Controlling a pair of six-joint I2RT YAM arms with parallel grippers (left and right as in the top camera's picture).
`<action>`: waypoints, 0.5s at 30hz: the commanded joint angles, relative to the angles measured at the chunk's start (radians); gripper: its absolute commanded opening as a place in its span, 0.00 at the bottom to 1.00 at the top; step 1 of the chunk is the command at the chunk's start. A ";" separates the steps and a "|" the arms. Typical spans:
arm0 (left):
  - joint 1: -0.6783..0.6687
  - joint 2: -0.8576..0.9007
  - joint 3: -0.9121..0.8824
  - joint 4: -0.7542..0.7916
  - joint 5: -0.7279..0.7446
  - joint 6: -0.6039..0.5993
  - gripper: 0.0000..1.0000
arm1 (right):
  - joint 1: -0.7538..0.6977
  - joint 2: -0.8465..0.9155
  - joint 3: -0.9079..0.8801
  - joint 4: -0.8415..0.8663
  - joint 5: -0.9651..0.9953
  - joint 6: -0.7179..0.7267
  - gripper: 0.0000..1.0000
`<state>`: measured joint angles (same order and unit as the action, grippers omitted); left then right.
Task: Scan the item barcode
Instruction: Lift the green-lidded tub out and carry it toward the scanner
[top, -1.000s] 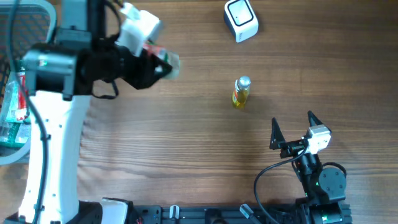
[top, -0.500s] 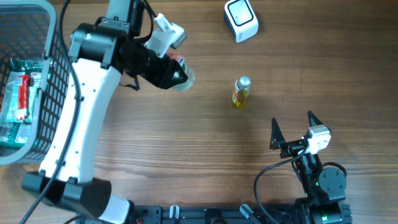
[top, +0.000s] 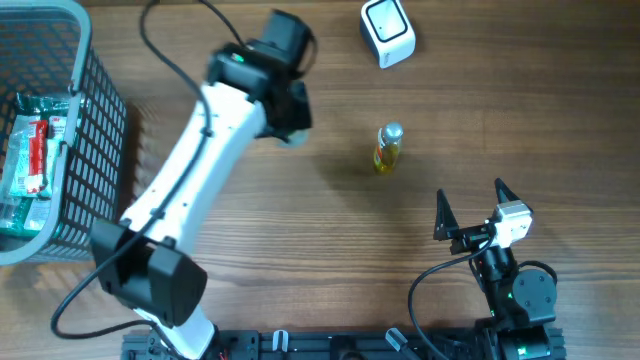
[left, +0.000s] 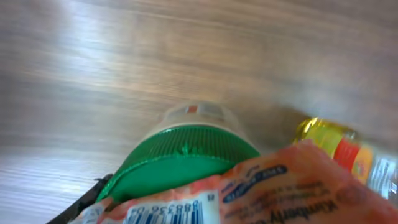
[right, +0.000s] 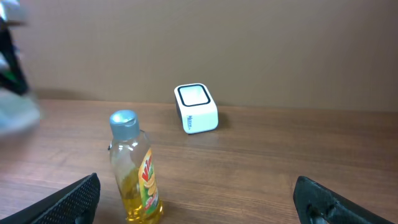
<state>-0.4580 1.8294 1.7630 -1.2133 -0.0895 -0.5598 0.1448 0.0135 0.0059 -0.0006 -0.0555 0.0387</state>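
The left end effector (top: 289, 112) grasps the green-lidded container (left: 185, 160), barcode label showing, at 8 o'clock of the barcode scanner (top: 387, 32). The right end effector (top: 470, 206) stands released, well apart at 4 o'clock.

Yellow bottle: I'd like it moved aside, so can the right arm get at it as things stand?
Probably yes. The right hand is open and faces the upright yellow bottle across bare table; nothing stands between them.
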 joint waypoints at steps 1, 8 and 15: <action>-0.076 0.008 -0.170 0.144 -0.100 -0.242 0.39 | -0.002 -0.004 -0.001 0.002 -0.005 -0.012 1.00; -0.107 0.008 -0.445 0.430 -0.172 -0.373 0.45 | -0.002 -0.004 -0.001 0.003 -0.005 -0.012 1.00; -0.108 0.013 -0.503 0.448 -0.170 -0.372 0.50 | -0.002 -0.004 -0.001 0.002 -0.005 -0.012 1.00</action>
<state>-0.5655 1.8423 1.2816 -0.7761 -0.2237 -0.9054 0.1448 0.0135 0.0059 -0.0006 -0.0559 0.0387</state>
